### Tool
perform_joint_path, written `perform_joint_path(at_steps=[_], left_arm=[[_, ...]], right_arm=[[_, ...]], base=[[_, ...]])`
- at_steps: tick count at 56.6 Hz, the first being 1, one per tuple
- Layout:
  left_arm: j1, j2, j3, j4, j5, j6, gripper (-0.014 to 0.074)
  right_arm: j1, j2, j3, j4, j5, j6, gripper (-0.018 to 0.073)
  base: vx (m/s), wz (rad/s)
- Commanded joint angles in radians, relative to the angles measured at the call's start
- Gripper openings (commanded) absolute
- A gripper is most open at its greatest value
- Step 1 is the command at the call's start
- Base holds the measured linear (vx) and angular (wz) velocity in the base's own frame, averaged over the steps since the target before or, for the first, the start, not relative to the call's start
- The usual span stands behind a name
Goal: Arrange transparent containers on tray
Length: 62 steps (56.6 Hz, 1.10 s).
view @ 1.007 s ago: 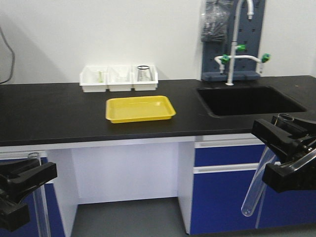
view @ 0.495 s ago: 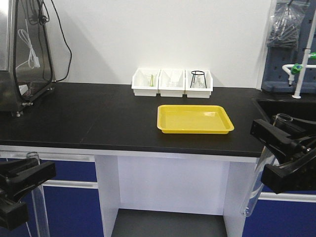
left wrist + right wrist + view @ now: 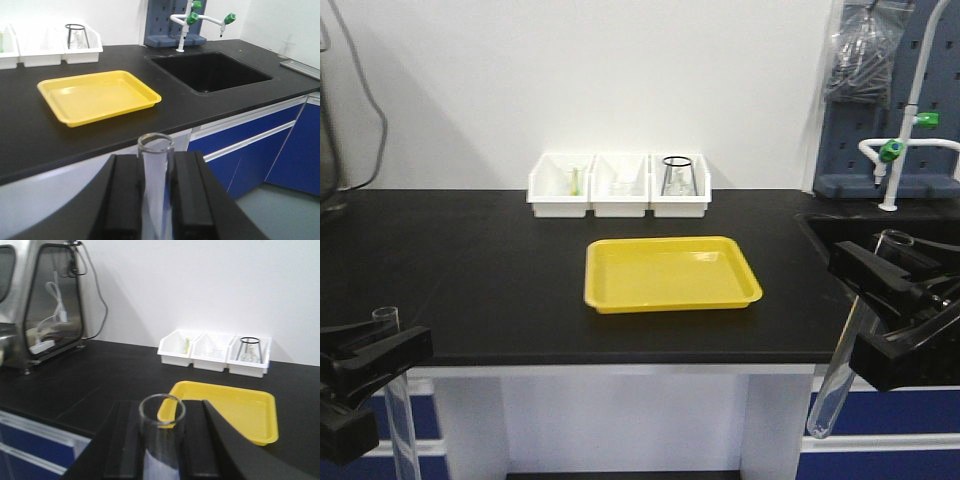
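The yellow tray (image 3: 670, 272) lies on the black counter, empty, in front of the white bins; it also shows in the wrist views (image 3: 97, 96) (image 3: 235, 410). Both grippers are held high in front of the counter edge. My left gripper (image 3: 360, 385) (image 3: 156, 161) is shut on a transparent container (image 3: 398, 425) (image 3: 156, 185), a clear tube held upright with its open rim up. My right gripper (image 3: 900, 320) (image 3: 162, 409) is shut on a second transparent container (image 3: 835, 385) (image 3: 161, 440), tilted, with its rounded end down.
Three white bins (image 3: 619, 185) stand against the wall behind the tray; one holds a flask. A black sink (image 3: 210, 70) with a faucet (image 3: 905, 150) lies to the right. A steel and glass cabinet (image 3: 45, 300) stands at the counter's left. Blue drawers (image 3: 260, 150) sit below.
The whole scene has shifted in view: tray and bins slid right, then partly back left, and look nearer. Both grippers keep their tubes and the same pose.
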Motion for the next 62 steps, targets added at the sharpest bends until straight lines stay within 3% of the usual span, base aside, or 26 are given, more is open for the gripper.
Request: perform_joint_path(at_steps=[1, 24, 62], left_arm=[[0.000, -0.011, -0.030, 0.076, 0.022, -0.009, 0.0000], [0.000, -0.011, -0.030, 0.076, 0.022, -0.009, 0.0000], [0.000, -0.011, -0.030, 0.076, 0.022, -0.009, 0.0000]], right_arm=[[0.000, -0.011, -0.030, -0.012, -0.054, -0.004, -0.0013], [0.000, -0.011, -0.030, -0.012, -0.054, -0.004, -0.0013], [0.000, -0.011, -0.030, -0.012, -0.053, -0.004, -0.0013]], base=[[0.36, -0.30], [0.39, -0.18], [0.42, 0.10]])
